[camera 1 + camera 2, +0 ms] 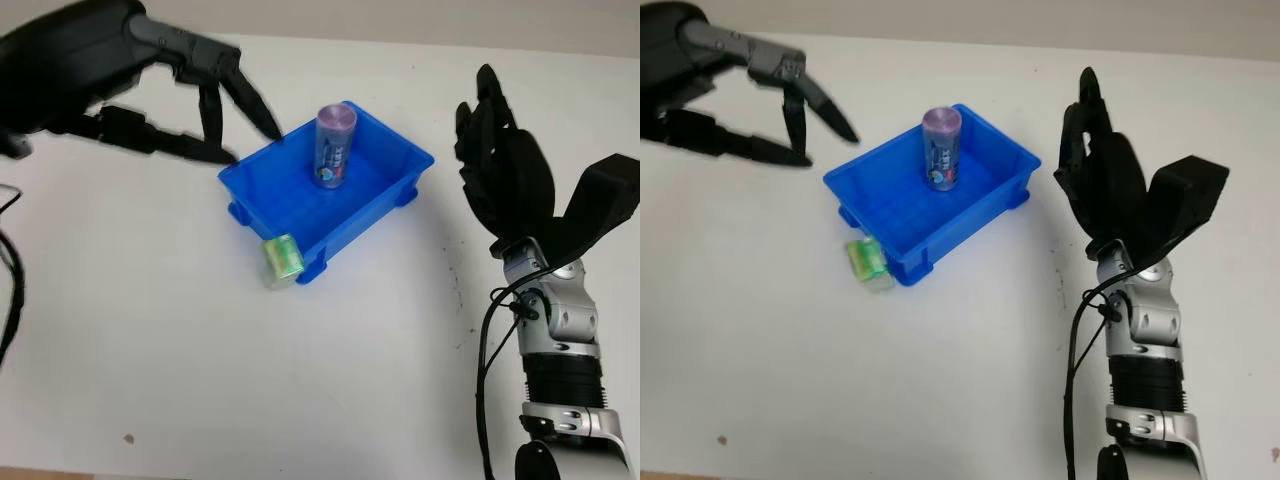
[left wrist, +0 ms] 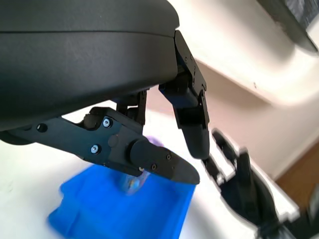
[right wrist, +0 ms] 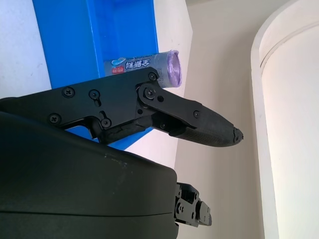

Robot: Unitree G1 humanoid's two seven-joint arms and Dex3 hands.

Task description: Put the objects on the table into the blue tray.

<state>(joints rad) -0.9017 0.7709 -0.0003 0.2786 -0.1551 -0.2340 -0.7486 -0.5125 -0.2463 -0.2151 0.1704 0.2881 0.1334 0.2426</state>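
A blue tray sits on the white tabletop, turned at an angle. Inside it a purple can stands upright near the far wall. A small green-and-clear packet lies on the tabletop just outside the tray, touching its near corner.

The left robot hand hovers above the tabletop to the left of the tray, its fingertips close to the tray's far-left rim. It holds nothing and its fingers are extended, but it is mostly closed. In the left wrist view the fingers reach out over the tray's edge, with the can blurred behind them.

The right robot hand is raised to the right of the tray, well apart from it, with the fingers pointing away from the robot. It holds nothing and is open. The forearm below it carries a dark cable that loops down its side. In the right wrist view one finger stretches across, with the tray and the can beyond it.
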